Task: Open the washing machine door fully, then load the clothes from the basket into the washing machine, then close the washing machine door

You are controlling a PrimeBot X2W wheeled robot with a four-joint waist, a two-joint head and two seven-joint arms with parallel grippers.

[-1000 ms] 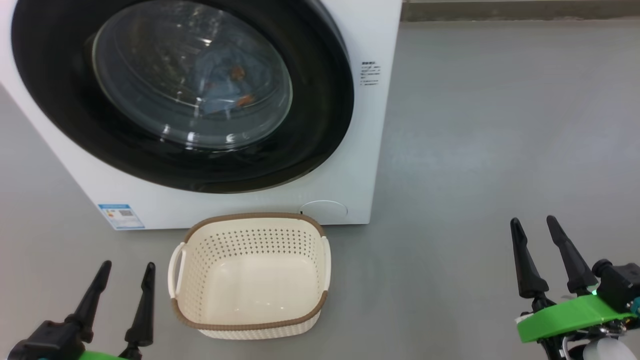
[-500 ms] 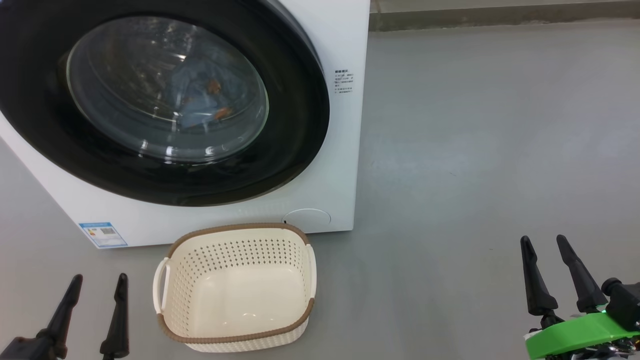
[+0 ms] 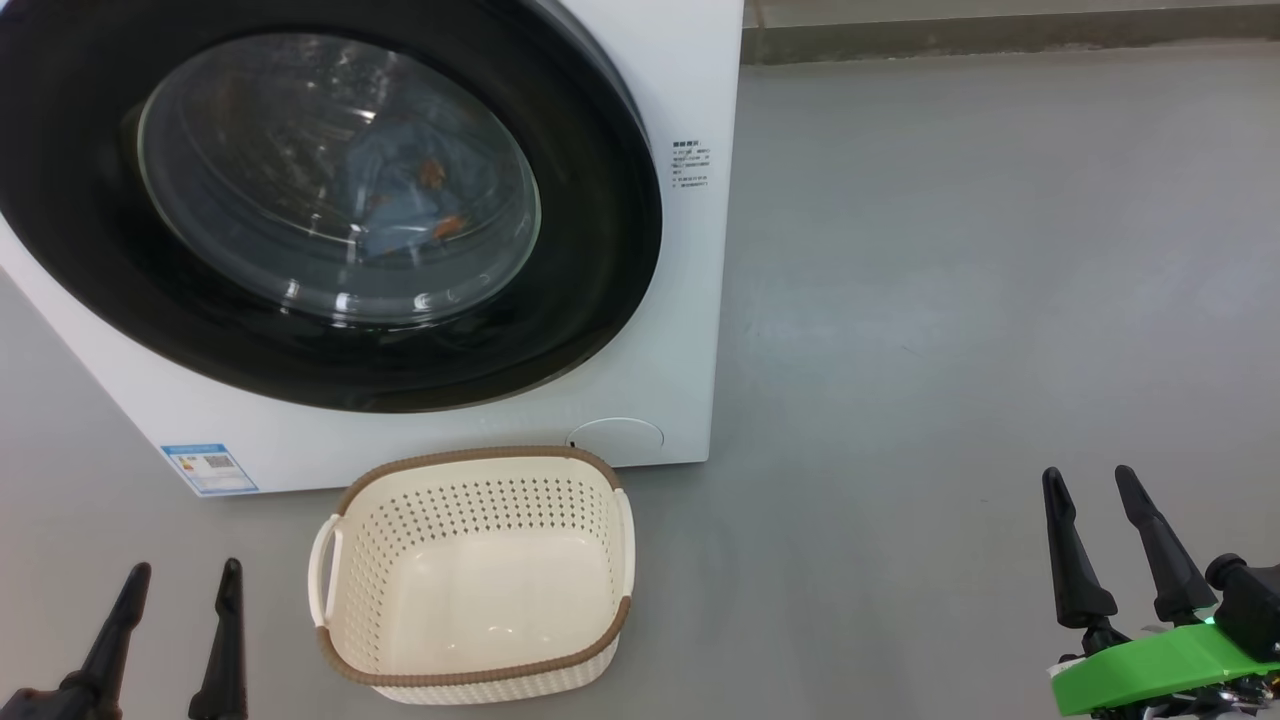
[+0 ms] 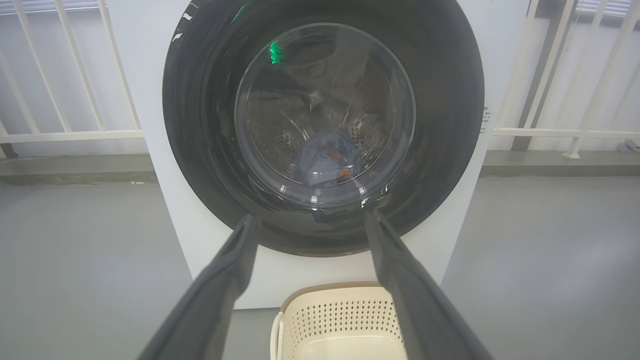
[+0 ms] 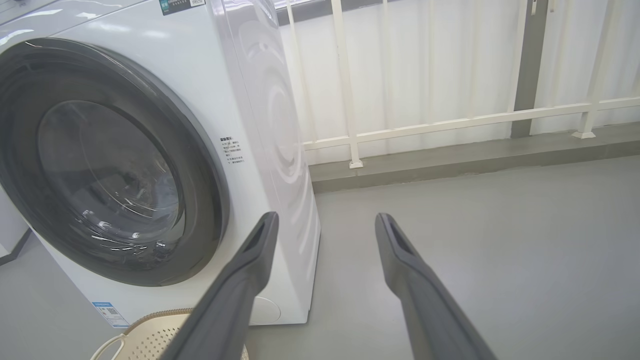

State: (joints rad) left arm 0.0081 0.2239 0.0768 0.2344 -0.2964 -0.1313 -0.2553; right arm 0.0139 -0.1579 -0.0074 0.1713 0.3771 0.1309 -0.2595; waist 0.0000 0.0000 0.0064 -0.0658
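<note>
Left hand (image 3: 188, 566) sits at the lower left of the head view, two long dark tapered fingers spread apart, gripping nothing, hanging over the grey floor (image 3: 950, 300). Small blue label (image 3: 208, 468) is stuck at the lower left corner of the washing machine (image 3: 700, 80) front; it has a code square, print too small to read. Machine is a smooth white box standing on the floor. The washing machine door (image 3: 600, 250) is round with a wide glossy black rim and a clear glass bowl in the centre; it lies shut, flat against the front, facing out toward the robot. Through the glass, the clothes (image 3: 400, 200) lie low in the perforated steel drum, a crumpled soft blue bundle with orange-brown spots. The basket (image 3: 480, 455) stands upright on the floor just in front of the machine's bottom edge, below the door. It is cream plastic, a rounded rectangle with hole-punched walls, a woven-look brown rim band and a smooth bottom, open top up, white handles at its left and right ends. A round cover (image 3: 620, 440) is at the lower right corner of the front. A few lines of black print (image 3: 690, 165) right of the door are unreadable. Right hand (image 3: 1086, 471) is well to the right over the floor, fingers apart and empty, green plastic mount behind. White railing (image 5: 450, 120) stands beyond the machine.
</note>
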